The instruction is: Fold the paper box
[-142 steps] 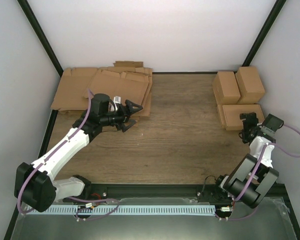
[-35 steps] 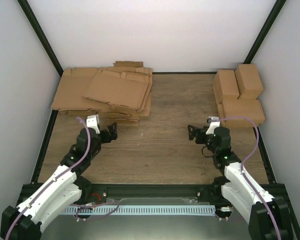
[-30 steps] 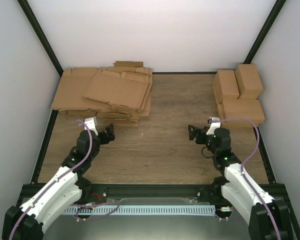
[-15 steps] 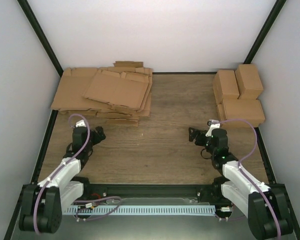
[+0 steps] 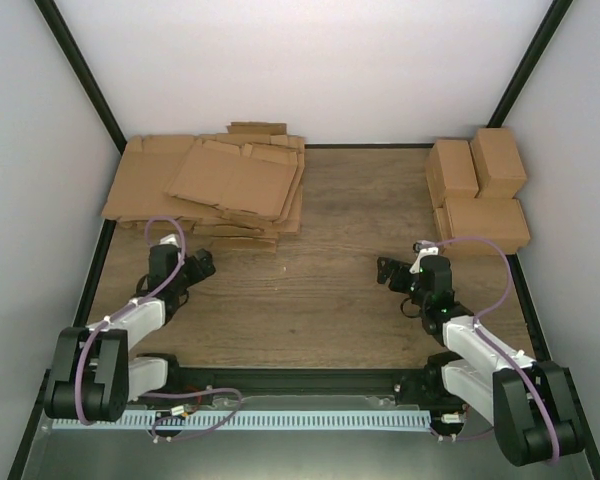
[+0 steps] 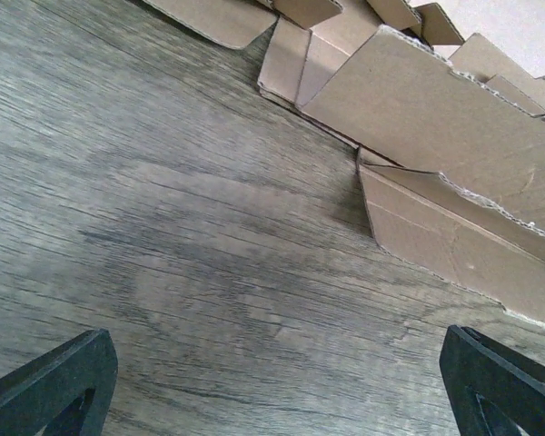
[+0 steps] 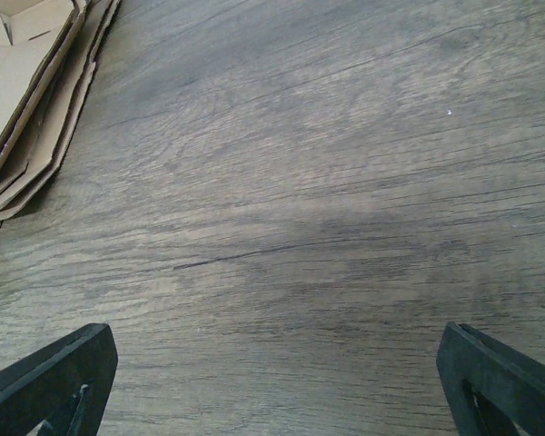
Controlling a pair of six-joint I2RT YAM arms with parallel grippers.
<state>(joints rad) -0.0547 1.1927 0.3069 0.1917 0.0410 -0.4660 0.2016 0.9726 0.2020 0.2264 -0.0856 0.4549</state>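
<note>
No single sheet lies apart. The paper box (image 5: 238, 180) is most likely the skewed, flat brown die-cut cardboard sheet topping the pile of flat brown cardboard sheets (image 5: 140, 195), just ahead of the left pincer (image 5: 202, 265) and well off to the left of the right pincer (image 5: 385, 272). Its edges overlap the layers below, so a careless pinch could drag several sheets along. Both pincers stand wide apart, holding and touching nothing, low over the grey-brown wooden table (image 5: 330, 300).

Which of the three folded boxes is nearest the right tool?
The wide front box, closest to the right tool; the other two boxes sit behind it.
</note>
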